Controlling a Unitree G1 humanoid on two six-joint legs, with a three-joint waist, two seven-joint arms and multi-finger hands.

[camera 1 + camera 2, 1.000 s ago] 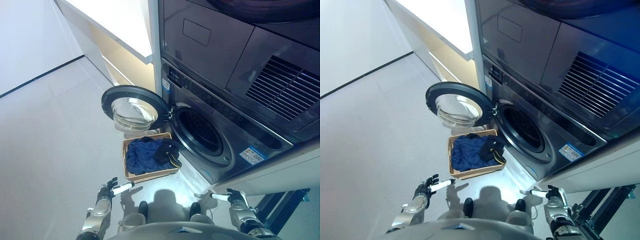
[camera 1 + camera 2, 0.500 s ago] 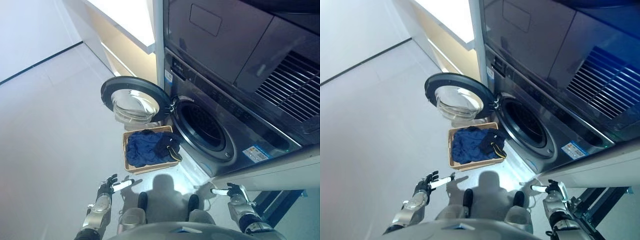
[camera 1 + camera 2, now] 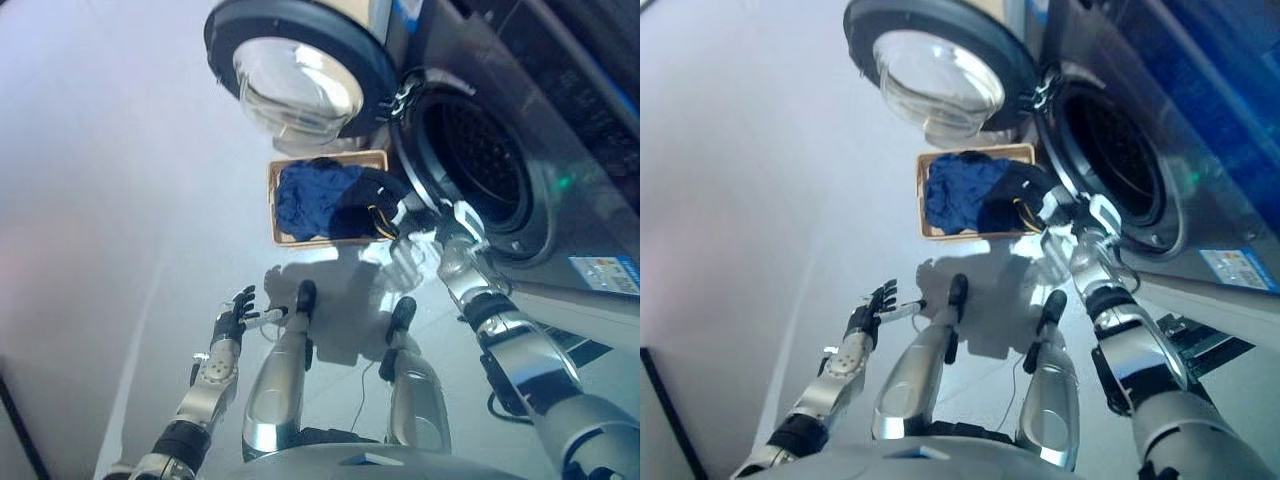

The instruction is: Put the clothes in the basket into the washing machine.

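One washer [image 3: 560, 150] stands at the right, dark grey, with one round door [image 3: 300, 60] swung wide to its left; the door's glass bowl faces the camera. The drum [image 3: 480, 160] is open and dark, with a perforated wall visible inside.

One basket [image 3: 275, 215] sits on the pale floor [image 3: 100, 200], just below the door and beside the lower left of the drum opening. It is a shallow, tan, rectangular basket. The clothes [image 3: 315, 195] lie in it as a crumpled heap: mostly deep blue cloth on the left, and a darker, nearly black piece [image 3: 365, 205] on the right with a thin yellow line at its edge. How many garments make up the heap cannot be told.

Two hands show. The left hand [image 3: 235, 315] hangs over the bare floor at lower left, well apart from the basket, its fingers spread and straight, holding nothing. The right hand [image 3: 440, 222] reaches up to the basket's right edge, near the rim of the drum opening and close to the black piece. Whether its fingers touch or grip the cloth cannot be told.
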